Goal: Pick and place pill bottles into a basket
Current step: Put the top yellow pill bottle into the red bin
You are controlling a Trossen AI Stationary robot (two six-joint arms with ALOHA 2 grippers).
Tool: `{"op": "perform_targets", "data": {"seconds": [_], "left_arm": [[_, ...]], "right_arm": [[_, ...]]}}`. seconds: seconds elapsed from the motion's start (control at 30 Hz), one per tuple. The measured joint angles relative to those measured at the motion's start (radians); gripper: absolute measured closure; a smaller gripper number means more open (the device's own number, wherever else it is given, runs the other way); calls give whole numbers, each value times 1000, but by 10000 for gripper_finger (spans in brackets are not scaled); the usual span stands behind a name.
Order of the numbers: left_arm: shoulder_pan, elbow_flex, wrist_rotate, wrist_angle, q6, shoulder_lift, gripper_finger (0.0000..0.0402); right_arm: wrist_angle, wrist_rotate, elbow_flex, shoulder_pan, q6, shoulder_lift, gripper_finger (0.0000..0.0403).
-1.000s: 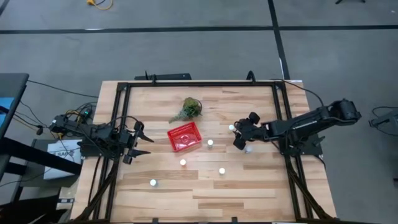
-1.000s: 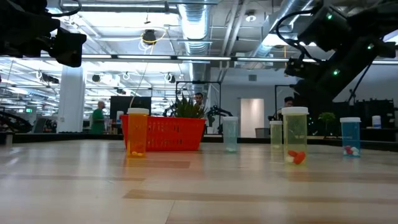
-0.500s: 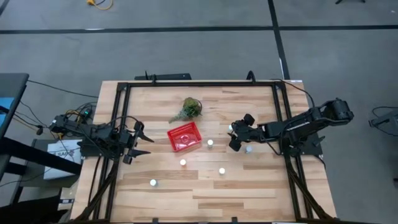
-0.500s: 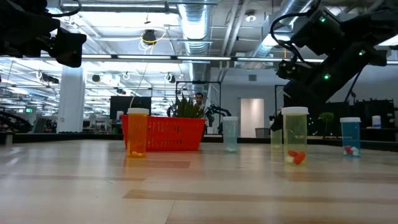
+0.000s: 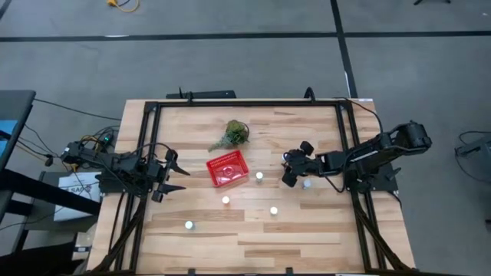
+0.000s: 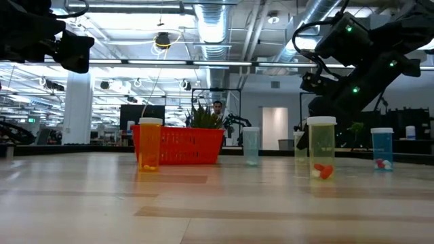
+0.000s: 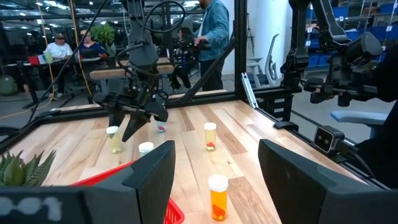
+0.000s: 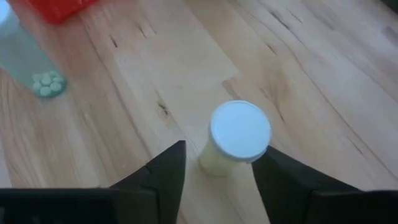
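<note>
My right gripper (image 5: 290, 169) is open, right of the red basket (image 5: 227, 169), and hangs over a pale yellow pill bottle with a white cap (image 8: 240, 131). Its two fingers stand on either side of the bottle without touching it. The bottle stands upright on the table. A bottle with green pills (image 8: 22, 59) stands nearer the basket. Other bottles (image 5: 259, 175) (image 5: 225, 200) (image 5: 273, 210) stand upright on the wood, with more toward the near and right sides. My left gripper (image 5: 170, 175) is open and empty at the table's left edge.
A green leafy clump (image 5: 232, 134) lies beyond the basket. A black frame (image 5: 245, 103) runs around the table top. People stand in the room beyond the table (image 7: 211, 31).
My right gripper has moved a little toward the table's left edge and down, closing on the pale yellow bottle. The bottles and the basket have kept still.
</note>
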Motion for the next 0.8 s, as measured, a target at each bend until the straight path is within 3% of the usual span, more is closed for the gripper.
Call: {"op": "perform_targets", "data": {"seconds": [0.3,0.6,0.8], "left_arm": [[0,0,0,0,-3,0,180],[0,0,0,0,-6,0,180],[0,0,0,0,-1,0,180]], "right_arm": [[33,29,0,-11,-41,0,308],[162,24,6,-29,-127,-4,313],[164,7,107,-26,-229,-4,314]]}}
